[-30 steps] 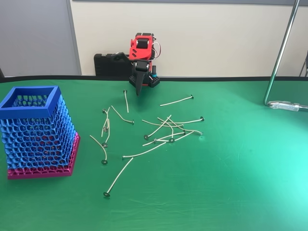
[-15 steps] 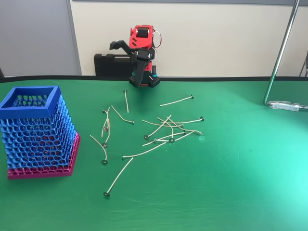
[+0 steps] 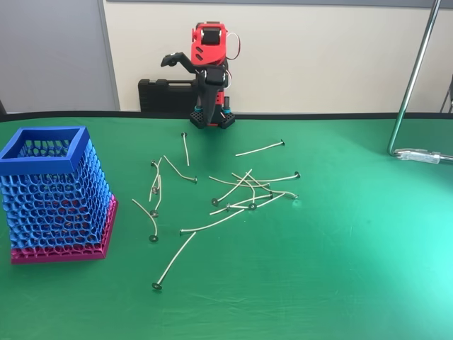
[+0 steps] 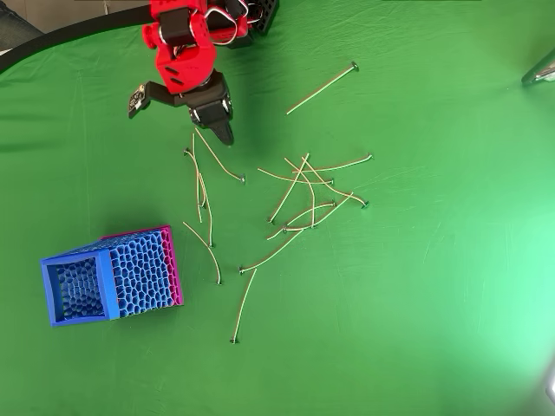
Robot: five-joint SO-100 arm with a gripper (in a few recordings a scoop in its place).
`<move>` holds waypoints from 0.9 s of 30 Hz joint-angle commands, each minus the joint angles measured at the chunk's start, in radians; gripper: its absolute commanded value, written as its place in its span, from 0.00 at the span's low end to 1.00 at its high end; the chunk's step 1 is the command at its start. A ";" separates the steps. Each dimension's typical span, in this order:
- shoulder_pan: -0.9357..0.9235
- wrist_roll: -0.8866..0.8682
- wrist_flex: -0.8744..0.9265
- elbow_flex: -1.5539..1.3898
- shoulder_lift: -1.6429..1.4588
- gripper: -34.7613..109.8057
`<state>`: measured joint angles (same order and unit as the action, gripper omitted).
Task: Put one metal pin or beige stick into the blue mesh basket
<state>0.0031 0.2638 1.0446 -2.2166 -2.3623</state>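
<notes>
Progress: nothing placed, as far as shown; pick-up and transfer remain
Gripper (image 4: 178,113): raised near base, jaws shut, empty
Sticks (image 3: 212,226): scattered flat on green table (image 3: 340,269)
Basket (image 3: 44,151): stands left in fixed view, well apart from gripper

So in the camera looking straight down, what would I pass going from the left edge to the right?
The blue mesh basket, then the red arm's tool with its fingers shut, the tangled pile of beige sticks, the lone stick lying apart, and a metal stand foot at the right edge.
</notes>
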 commanded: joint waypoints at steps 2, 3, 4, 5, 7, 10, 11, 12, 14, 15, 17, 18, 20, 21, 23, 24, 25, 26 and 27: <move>0.014 -0.012 0.083 0.186 0.137 0.24; 0.017 -0.015 0.107 0.225 0.173 0.24; 0.018 -0.017 0.129 0.262 0.206 0.24; 0.018 -0.018 0.140 0.293 0.236 0.24; 0.018 -0.012 0.144 0.337 0.281 0.24; 0.011 0.002 0.144 0.397 0.333 0.24; 0.003 0.002 0.144 0.422 0.353 0.24; -0.003 0.002 0.144 0.448 0.371 0.24; -0.015 -0.002 0.144 0.512 0.422 0.24; -0.017 -0.003 0.144 0.546 0.451 0.24; -0.017 -0.012 0.144 0.614 0.509 0.24; -0.017 -0.020 0.144 0.646 0.538 0.24; -0.008 -0.034 0.144 0.709 0.597 0.24; -0.002 -0.038 0.144 0.736 0.626 0.24; 0.012 -0.051 0.144 0.790 0.683 0.24; 0.021 -0.052 0.144 0.811 0.709 0.24; 0.031 -0.055 0.144 0.834 0.736 0.24; 0.040 -0.061 0.144 0.861 0.764 0.24; 0.051 -0.064 0.144 0.887 0.793 0.24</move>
<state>0.0307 0.2086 1.1842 -1.4373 -1.6030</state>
